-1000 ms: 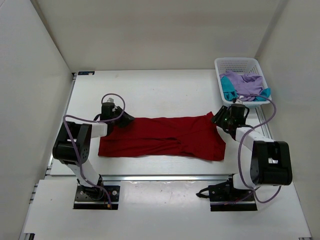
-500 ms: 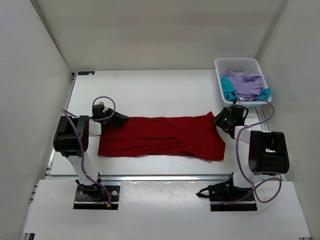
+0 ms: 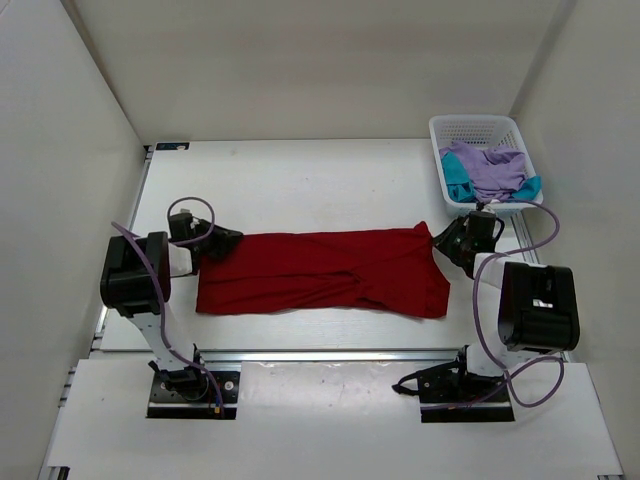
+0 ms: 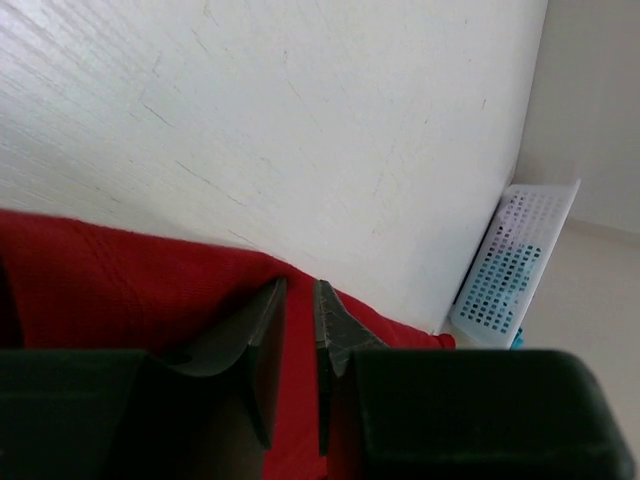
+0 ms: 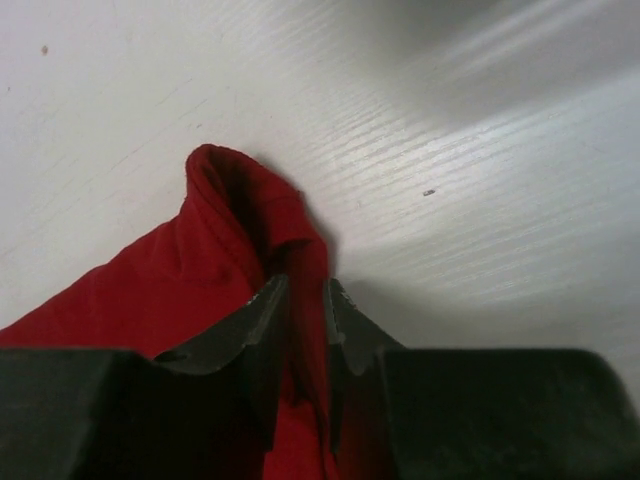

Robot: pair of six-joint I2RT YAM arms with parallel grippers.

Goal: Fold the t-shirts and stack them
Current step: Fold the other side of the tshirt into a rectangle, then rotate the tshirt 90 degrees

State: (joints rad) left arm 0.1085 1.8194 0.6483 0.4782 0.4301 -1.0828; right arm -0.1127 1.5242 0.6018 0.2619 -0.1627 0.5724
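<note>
Item: dark red cloth t-shirt (image 3: pixel 330 272), spread flat mid-way across the white table (image 3: pixel 300 180). My left gripper (image 3: pixel 222 240) is part open at its far-left corner. My right gripper (image 3: pixel 447 238) is part open at a raised fold at its far-right corner. Also: lavender cloth t-shirt (image 3: pixel 490 168) and teal cloth t-shirt (image 3: pixel 455 178), heaped in the white plastic mesh basket (image 3: pixel 470 128), far right.

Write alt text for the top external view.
A red t-shirt lies spread on a table, its far corners near the part-open jaws of the left arm and right arm. A basket at far right holds a purple shirt and a teal shirt.
</note>
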